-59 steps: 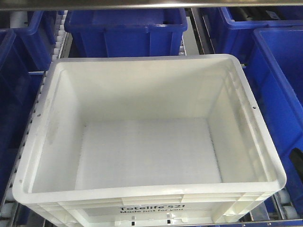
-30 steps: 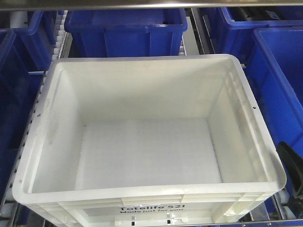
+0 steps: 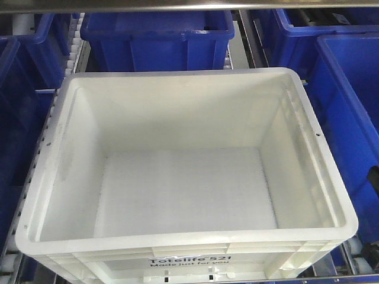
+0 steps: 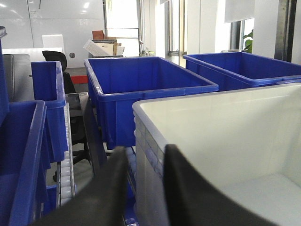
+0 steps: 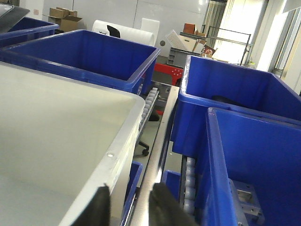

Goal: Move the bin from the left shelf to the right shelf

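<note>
The white bin [image 3: 186,177] sits on the roller shelf [image 3: 76,36], empty, its grid-textured floor bare and the black "Totelife 521" print on its near side. Blue crates surround it: 1 directly behind [image 3: 157,36], 1 on its right [image 3: 349,130] and 1 on its left [image 3: 18,118]. In the left wrist view the left gripper [image 4: 143,188] stands at the bin's left wall [image 4: 150,146], its 2 dark fingers [image 4: 106,193] apart with the ribbed rim rising in the gap between them, 1 finger outside the wall and 1 over the inside; whether the pads press the plastic cannot be told. Beyond that gripper stand more blue crates [image 4: 146,89]. In the right wrist view the right gripper [image 5: 127,207] is at the bin's right rim [image 5: 117,155], its 2 fingers [image 5: 162,207] spread, 1 low against the white edge and 1 over the metal rail [image 5: 157,155] just beside it; contact cannot be judged. To that gripper's right lies another blue crate [image 5: 254,160].
</note>
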Controlling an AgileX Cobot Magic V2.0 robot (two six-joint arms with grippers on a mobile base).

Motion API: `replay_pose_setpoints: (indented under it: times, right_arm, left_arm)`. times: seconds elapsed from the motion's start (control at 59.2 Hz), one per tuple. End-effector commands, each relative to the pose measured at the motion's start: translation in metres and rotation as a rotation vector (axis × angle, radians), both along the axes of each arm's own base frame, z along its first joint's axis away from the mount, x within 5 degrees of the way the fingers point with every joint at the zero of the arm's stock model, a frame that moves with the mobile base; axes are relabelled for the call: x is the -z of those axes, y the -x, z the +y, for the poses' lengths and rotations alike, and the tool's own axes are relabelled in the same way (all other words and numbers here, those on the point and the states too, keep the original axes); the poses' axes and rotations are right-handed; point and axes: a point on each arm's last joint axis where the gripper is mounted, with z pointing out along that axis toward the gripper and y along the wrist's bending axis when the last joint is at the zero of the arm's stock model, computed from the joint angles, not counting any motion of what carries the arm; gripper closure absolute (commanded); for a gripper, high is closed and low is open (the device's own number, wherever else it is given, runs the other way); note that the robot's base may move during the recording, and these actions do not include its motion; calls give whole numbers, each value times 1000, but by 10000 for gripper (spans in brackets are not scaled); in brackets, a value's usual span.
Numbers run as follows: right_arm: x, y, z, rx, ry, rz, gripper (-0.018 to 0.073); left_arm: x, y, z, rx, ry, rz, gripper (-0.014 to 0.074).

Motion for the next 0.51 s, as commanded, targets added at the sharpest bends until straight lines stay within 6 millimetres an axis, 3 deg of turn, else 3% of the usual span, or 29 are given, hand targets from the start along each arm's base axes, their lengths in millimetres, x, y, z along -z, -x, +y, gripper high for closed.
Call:
replay_pose_setpoints:
  times: [0.0,0.49]
  right_arm:
    - [-16,-2,-2,25,-16,-103,573]
    - [-20,10,-4,17,-72,-139,564]
  left_arm:
    - [-13,3,2,-13,36,-76,606]
    - [-13,3,2,-13,36,-76,604]
